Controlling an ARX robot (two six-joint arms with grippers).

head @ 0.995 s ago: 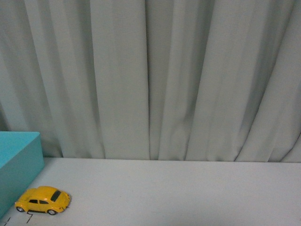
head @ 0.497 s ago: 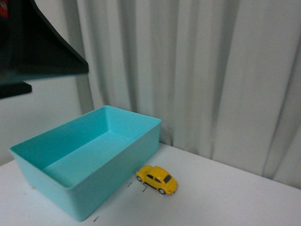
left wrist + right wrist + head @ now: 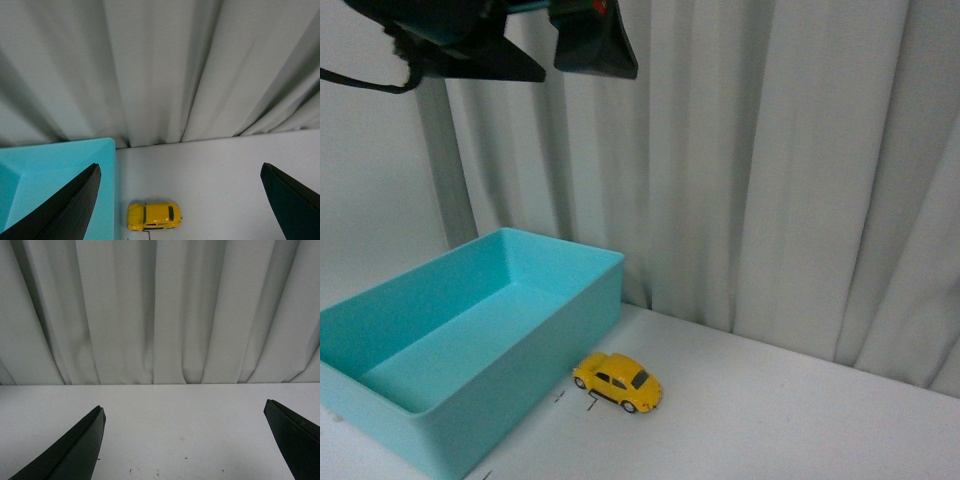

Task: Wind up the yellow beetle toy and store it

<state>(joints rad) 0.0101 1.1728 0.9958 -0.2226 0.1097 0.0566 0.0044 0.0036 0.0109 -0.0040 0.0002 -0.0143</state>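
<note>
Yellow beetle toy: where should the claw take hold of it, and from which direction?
Likely across its two door sides, mid-body, coming down from above. The yellow beetle toy stands on its wheels with one end toward the teal box, so both flanks are free.

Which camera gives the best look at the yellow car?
The front view: the car shows whole, side and roof together. The left wrist view shows mostly its roof, from above; the right wrist view misses it.
</note>
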